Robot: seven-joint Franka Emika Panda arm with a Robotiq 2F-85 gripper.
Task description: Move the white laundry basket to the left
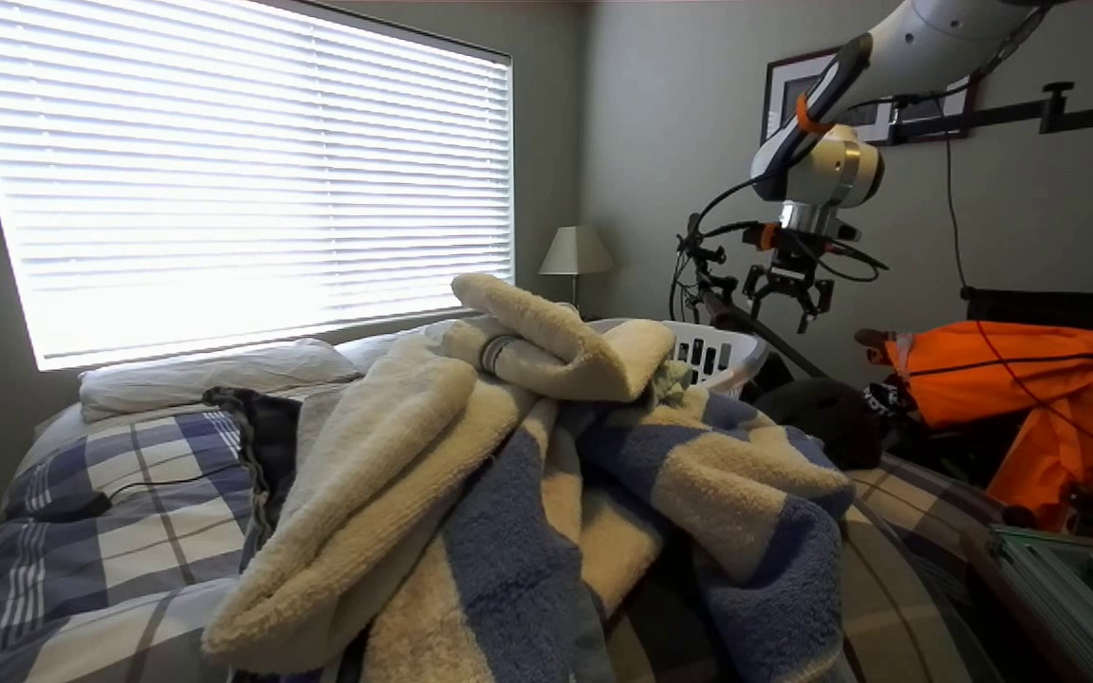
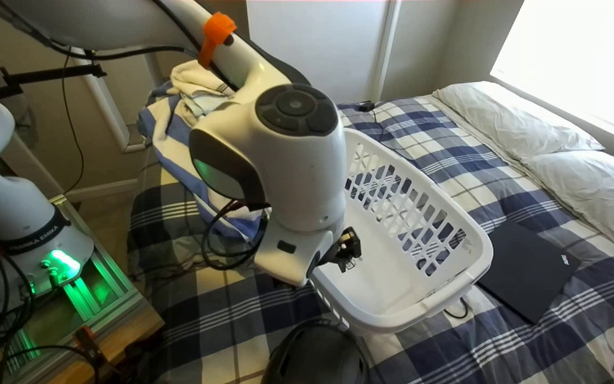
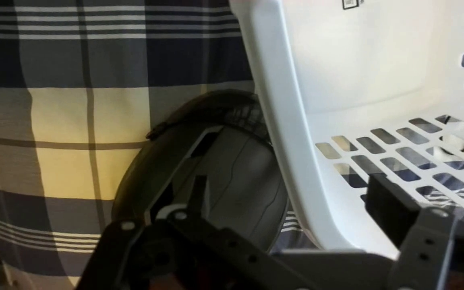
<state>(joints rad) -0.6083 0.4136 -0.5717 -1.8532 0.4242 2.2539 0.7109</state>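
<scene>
Your gripper (image 3: 290, 193) has its fingers well apart — in the wrist view, the rim of the white laundry basket (image 3: 357, 80) shows in the gap between them. The basket sits mouth up on the plaid bedspread (image 2: 499, 357), with a black helmet (image 2: 315, 357) just beside it and a flat dark laptop (image 2: 531, 272) near. In an exterior view, where a heaped blue-and-cream blanket (image 1: 518, 531) partly hides the basket, you have the gripper hanging in the air — near its rim and clear of it.
</scene>
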